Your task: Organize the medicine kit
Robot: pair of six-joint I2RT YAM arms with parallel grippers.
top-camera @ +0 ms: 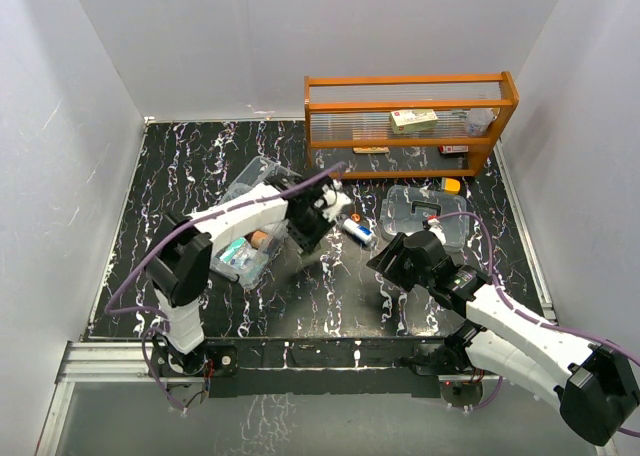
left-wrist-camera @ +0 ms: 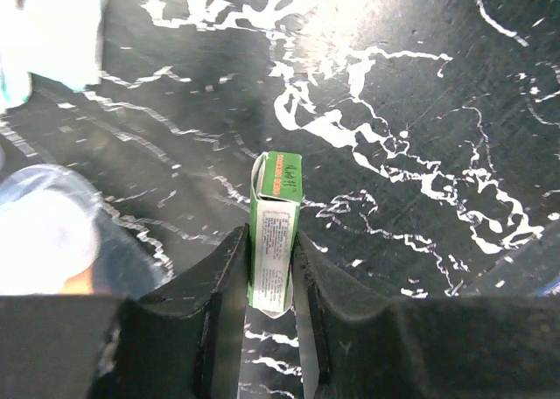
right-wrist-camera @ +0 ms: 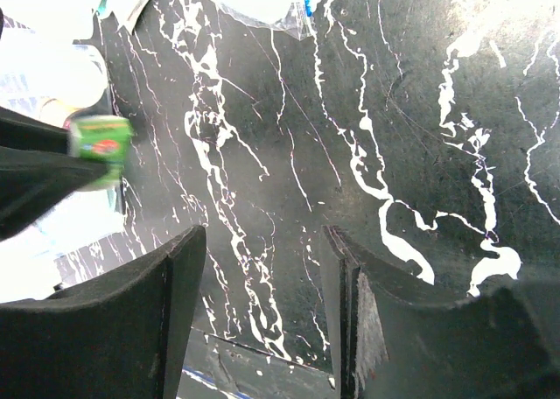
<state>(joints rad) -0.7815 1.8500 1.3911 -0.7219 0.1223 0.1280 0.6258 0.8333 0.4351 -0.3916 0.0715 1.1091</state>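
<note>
The flat tabletop [top-camera: 200, 176] was black, veined all over with white marbling. At its far end stood an orange wooden rack [top-camera: 410, 81] fronted by a clear ribbed panel. The small green cardboard carton [left-wrist-camera: 274, 233] carried a white label of fine print, with orange lettering near its top. The left gripper [left-wrist-camera: 271, 272] and the right gripper [right-wrist-camera: 262, 268] both had matt black fingers. The left arm [top-camera: 245, 208] and the right arm [top-camera: 520, 346] were white with black joints, each trailed by a purple cable [top-camera: 310, 181]. The clear plastic box [top-camera: 250, 176] showed a teal packet [top-camera: 237, 256] inside. The clear flat lid [top-camera: 400, 216] bore a dark handle [top-camera: 427, 208].
</note>
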